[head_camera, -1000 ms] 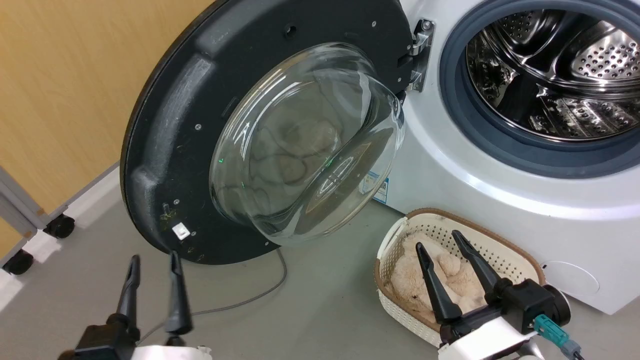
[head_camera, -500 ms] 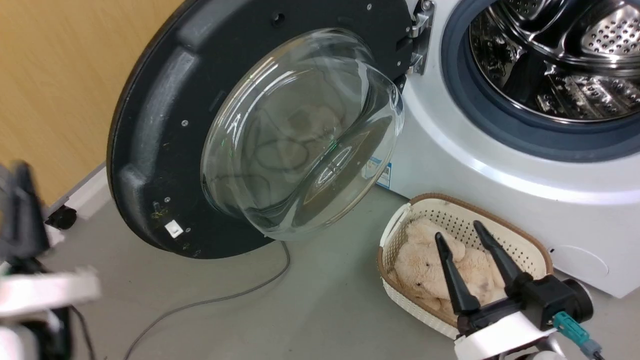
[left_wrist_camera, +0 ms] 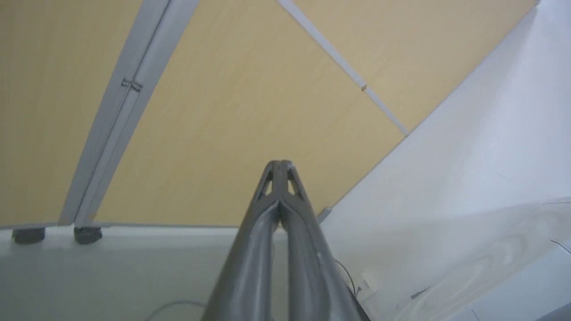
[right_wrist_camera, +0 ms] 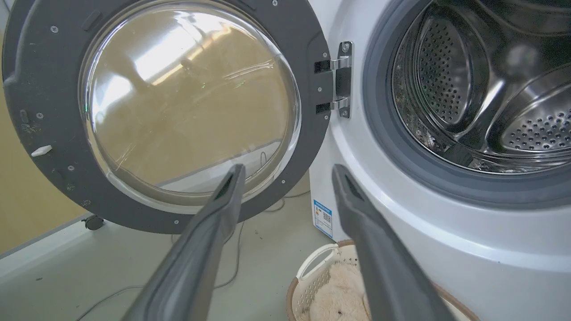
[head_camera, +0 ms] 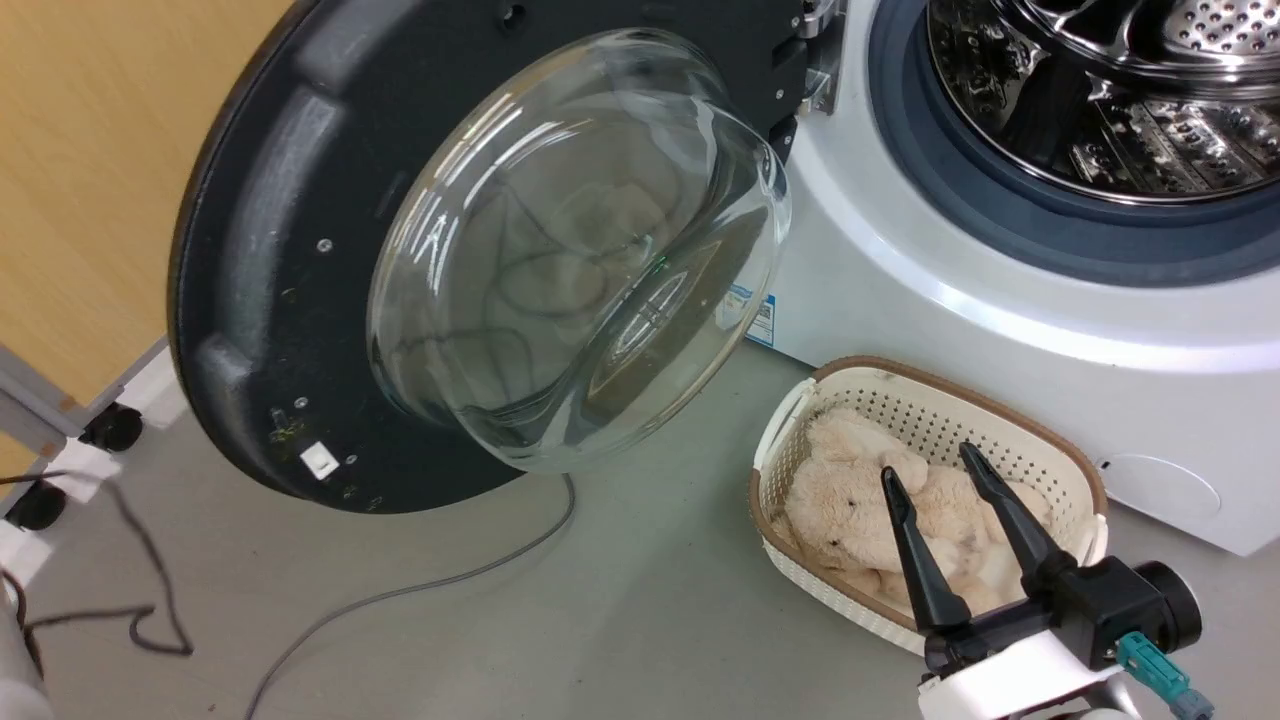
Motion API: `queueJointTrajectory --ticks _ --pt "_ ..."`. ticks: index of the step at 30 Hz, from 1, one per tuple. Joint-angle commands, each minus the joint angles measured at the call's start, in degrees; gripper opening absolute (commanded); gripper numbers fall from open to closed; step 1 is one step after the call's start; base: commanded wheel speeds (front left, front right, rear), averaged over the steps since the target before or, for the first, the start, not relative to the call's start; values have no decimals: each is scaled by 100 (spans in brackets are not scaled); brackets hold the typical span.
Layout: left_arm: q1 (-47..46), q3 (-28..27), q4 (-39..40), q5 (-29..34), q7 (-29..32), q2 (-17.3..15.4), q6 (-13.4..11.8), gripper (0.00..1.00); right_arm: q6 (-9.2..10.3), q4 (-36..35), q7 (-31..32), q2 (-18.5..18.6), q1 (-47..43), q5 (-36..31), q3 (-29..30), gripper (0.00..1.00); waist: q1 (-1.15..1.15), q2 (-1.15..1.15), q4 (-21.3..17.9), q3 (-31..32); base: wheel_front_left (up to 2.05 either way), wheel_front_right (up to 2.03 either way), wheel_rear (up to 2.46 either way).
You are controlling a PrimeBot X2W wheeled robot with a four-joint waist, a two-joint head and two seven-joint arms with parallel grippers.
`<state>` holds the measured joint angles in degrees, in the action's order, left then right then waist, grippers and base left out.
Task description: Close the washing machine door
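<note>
- Left hand (left_wrist_camera: 280, 166): fingers apart a second ago, now pressed together, holding nothing.
- Right hand (head_camera: 927, 460): open as before, lower right, over the basket (head_camera: 950, 415).
- Washing machine door (head_camera: 560, 260): upper left, swung wide open; black rim, bulging clear glass, hinged to the washing machine (head_camera: 900, 300).

The washing machine door (head_camera: 260, 250) runs off the head view's top edge; the drum (head_camera: 1100, 100) runs off its top and right. The sticker (head_camera: 765, 320) lies partly behind the glass bowl (head_camera: 570, 260), its print too small to read. Fingers of the right gripper (head_camera: 928, 461) cover part of the basket (head_camera: 930, 415). Left wrist view: the pale surface (left_wrist_camera: 468, 178) at right cannot be identified.
</note>
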<state>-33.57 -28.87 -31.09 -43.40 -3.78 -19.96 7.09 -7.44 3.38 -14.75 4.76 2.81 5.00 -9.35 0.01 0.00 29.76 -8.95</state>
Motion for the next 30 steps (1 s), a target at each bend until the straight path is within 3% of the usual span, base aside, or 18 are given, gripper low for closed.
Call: queueJointTrajectory --ticks 1,6,12,22,30 --pt "-208 -129 -291 -394 317 33 28 0 -5 -22 -25 27 40 -42 -11 100 -1 0 -34 -23 0 0 0" --pt "-609 -569 -1288 -1796 1969 99 33 0 -5 -8 -25 42 71 -44 -48 100 -1 0 -105 -58 0 0 0" --pt "-602 -555 -1579 -2533 3535 254 36 0 -5 4 -25 42 59 -30 -24 100 -1 0 -113 -45 0 0 0" --pt "-11 -178 -590 -3191 5301 643 38 0 -5 73 -25 -25 31 21 -57 100 -1 0 -151 187 0 0 0" --pt "784 115 500 -3467 6252 1123 -110 0 -5 67 -25 -101 -107 88 14 100 -1 0 -323 485 0 0 0"
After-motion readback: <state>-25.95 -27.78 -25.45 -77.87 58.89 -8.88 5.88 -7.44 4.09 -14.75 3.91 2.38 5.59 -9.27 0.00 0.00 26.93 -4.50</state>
